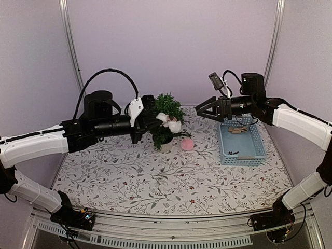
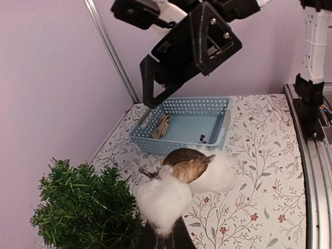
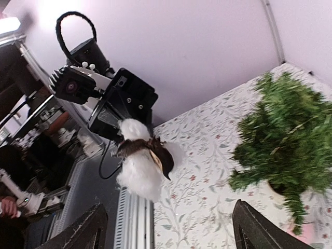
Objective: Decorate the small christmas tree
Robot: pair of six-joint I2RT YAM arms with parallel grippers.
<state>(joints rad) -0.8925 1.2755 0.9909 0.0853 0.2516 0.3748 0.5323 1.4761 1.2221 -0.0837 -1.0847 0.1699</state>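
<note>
step: holding cotton ornament (image 2: 181, 181) beside small christmas tree (image 1: 167, 105) | left tool (image 1: 158, 120): clamping it | right tool (image 1: 201, 110): standing wide, empty | next: likely passing ornament to right tool

Tree (image 1: 168, 110) left of basket (image 1: 244, 149)

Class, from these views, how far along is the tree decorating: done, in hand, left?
Done: nothing hangs on the small christmas tree yet. In hand: the left gripper is shut on a cotton ornament beside it; the right gripper is open, empty. Left: hanging it, plus the pieces in the blue basket and the pink ball beside the tree.
</note>
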